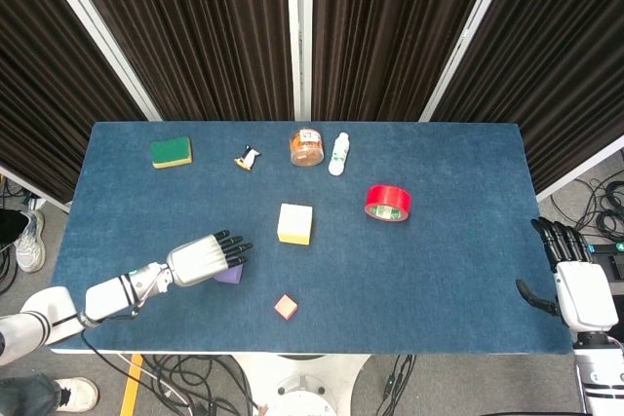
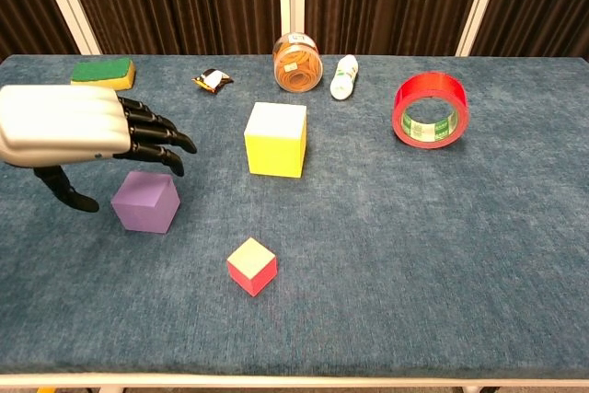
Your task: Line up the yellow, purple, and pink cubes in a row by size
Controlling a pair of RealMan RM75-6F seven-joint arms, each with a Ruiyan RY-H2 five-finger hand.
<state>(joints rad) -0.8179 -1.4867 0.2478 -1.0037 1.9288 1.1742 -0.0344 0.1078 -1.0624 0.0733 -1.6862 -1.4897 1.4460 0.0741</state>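
The large yellow cube stands near the table's middle. The mid-sized purple cube lies to its front left. Nearer the front edge sits the small pink cube, whose top face is pale yellow. My left hand hovers open just above the purple cube with fingers stretched toward the yellow cube and thumb hanging down; it holds nothing. My right hand hangs open off the table's right edge, seen only in the head view.
Along the back stand a green and yellow sponge, a small wrapped packet, an orange jar and a white bottle. A red tape roll stands right of the yellow cube.
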